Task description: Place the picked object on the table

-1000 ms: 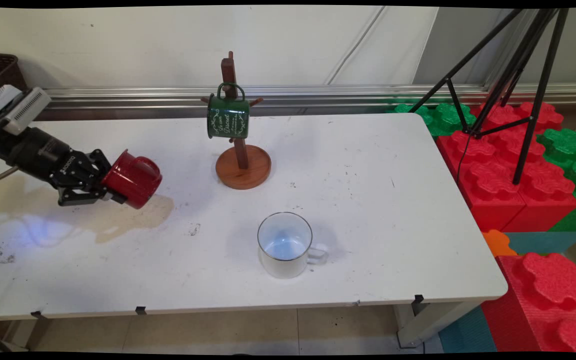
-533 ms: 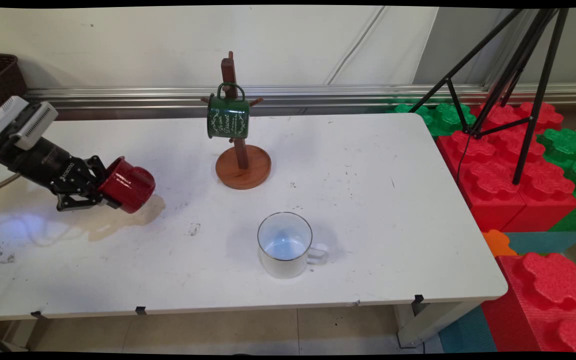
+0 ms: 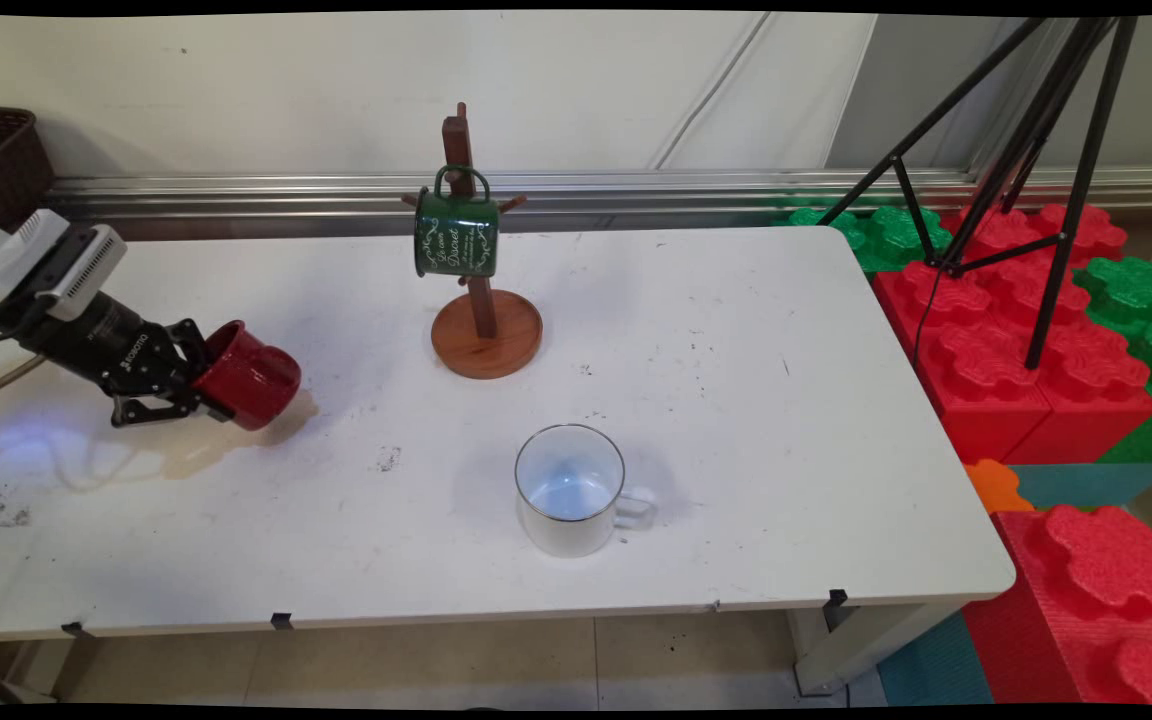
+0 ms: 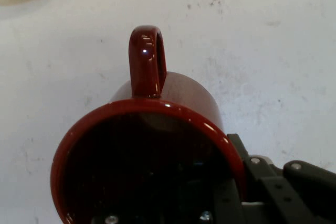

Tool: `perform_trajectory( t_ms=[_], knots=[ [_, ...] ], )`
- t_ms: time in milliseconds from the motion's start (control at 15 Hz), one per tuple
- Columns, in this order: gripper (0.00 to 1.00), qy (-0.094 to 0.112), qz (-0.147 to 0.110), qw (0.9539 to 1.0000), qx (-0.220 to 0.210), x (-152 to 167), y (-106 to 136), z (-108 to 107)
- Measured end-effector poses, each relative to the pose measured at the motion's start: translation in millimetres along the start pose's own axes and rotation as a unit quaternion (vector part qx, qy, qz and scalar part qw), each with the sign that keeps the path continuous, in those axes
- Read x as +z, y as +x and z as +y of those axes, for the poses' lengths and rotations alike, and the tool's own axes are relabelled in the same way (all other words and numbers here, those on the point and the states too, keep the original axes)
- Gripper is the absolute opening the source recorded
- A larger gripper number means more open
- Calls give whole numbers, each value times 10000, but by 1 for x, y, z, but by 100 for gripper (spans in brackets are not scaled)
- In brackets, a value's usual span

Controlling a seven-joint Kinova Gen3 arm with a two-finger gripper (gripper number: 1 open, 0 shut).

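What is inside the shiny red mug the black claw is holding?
The hand view looks into the shiny red mug: a dark interior where one finger of the black gripper reaches over the rim. The bottom is too dark to see.

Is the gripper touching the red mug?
Touching. Hand view: the gripper has one finger inside the red mug and one outside, clamped on its rim; the main view shows the mug held tilted.

A glossy dark red mug [image 3: 249,373] is seen against the white, grey-smudged worktop [image 3: 736,400]. A green mug [image 3: 456,234] (white script lettering on its side) is set against a brown wooden stand [image 3: 485,335]. A white mug [image 3: 570,490] is rimmed in dark metal. Red and green foam blocks [image 3: 1026,330] are seen beside the worktop.
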Motion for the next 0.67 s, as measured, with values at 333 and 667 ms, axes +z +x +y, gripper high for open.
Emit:
perform_trajectory(
  t_ms=[333, 667],
  knots=[
    [0, -26, -148, 9998, 101, 6, -1, 0],
    [0, -39, -226, 9996, 155, 13, -1, 0]
  ],
)
